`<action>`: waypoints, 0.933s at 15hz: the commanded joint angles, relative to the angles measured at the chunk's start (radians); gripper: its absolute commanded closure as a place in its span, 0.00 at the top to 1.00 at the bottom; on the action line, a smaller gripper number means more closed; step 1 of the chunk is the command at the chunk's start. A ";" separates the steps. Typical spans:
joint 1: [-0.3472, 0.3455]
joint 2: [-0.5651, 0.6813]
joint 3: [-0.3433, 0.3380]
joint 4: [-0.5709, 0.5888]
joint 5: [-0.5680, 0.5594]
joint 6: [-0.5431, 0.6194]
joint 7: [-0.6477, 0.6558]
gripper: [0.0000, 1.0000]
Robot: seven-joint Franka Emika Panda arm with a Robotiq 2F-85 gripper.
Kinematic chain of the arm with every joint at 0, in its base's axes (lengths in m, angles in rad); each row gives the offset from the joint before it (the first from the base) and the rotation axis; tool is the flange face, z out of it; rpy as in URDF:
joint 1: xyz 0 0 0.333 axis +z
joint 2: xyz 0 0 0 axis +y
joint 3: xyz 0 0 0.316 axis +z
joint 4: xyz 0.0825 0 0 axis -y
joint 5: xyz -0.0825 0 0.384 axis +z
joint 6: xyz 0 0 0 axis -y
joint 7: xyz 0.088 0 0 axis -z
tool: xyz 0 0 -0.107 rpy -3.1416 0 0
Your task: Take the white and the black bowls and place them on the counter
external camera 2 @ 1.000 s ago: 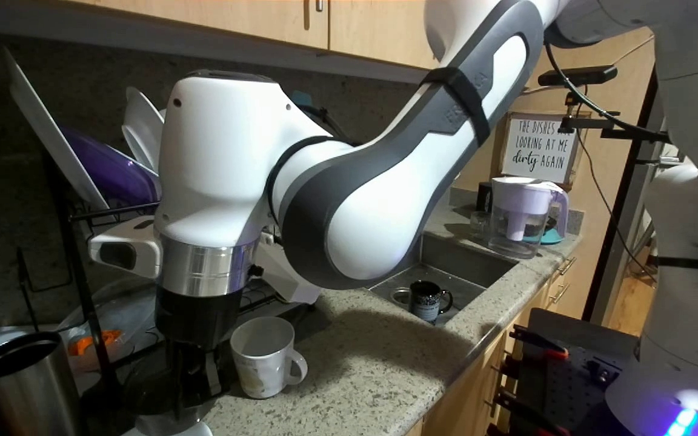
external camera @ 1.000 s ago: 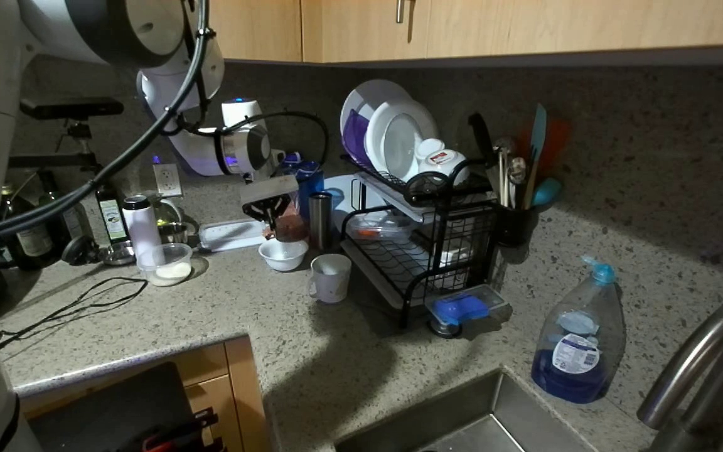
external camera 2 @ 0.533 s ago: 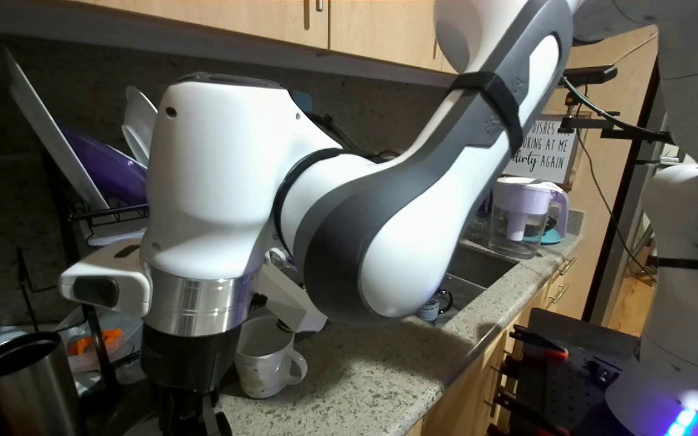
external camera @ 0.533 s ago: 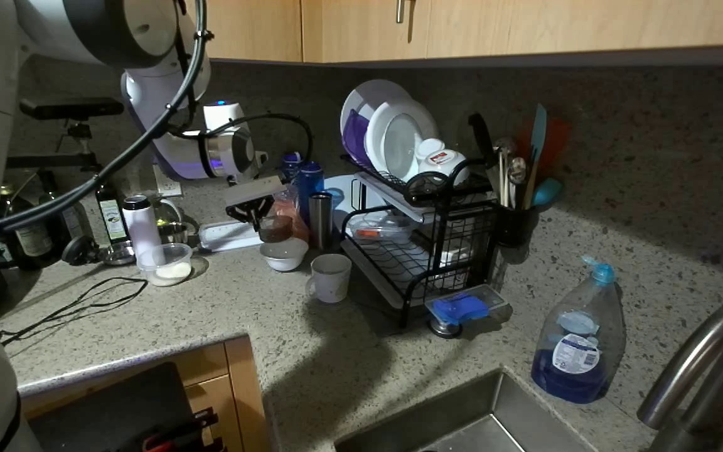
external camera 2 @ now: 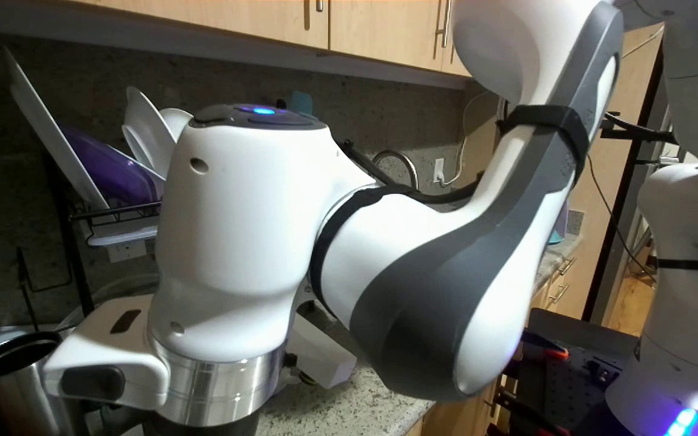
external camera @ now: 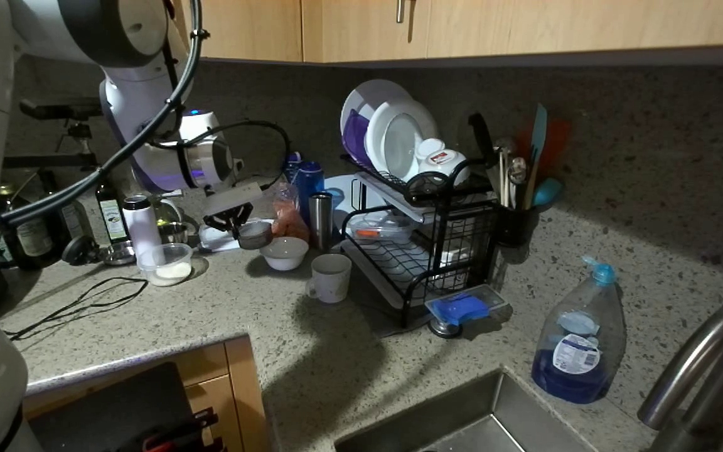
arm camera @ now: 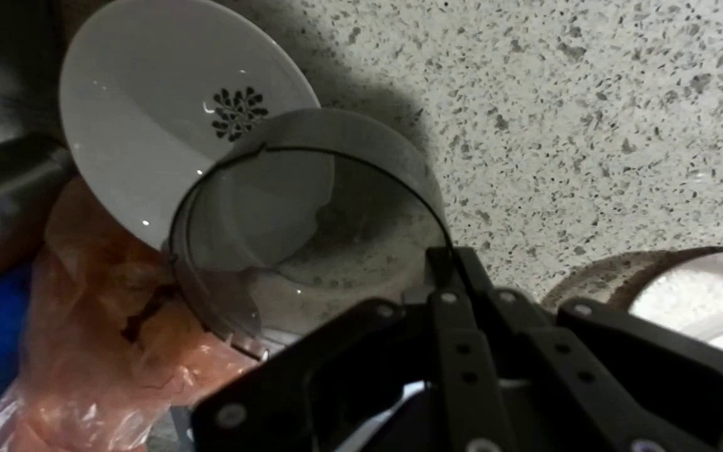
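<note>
Plainly, one counter (external camera: 230, 301) spans lower left to middle of exterior frame. One rack (external camera: 440, 232) right of centre, at least three plates (external camera: 427, 122) on edge, presumably for draining. One gripper (arm camera: 454, 270), lower middle of wrist view, fingers clamped on thin rim, likely easiest pinch. One white bowl (arm camera: 167, 110), upper left there, upright on counter, probably at goal. One smoky bowl (external camera: 255, 236), left of centre in exterior frame, held by that rim above counter, presumably task's black one, yet to be set down.
</note>
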State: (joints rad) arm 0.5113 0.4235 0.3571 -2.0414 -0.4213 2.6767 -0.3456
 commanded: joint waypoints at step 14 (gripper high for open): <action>0.019 0.003 0.069 -0.093 0.007 0.027 -0.009 0.02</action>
State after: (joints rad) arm 0.5368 0.4312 0.4229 -2.1168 -0.4228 2.7048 -0.3467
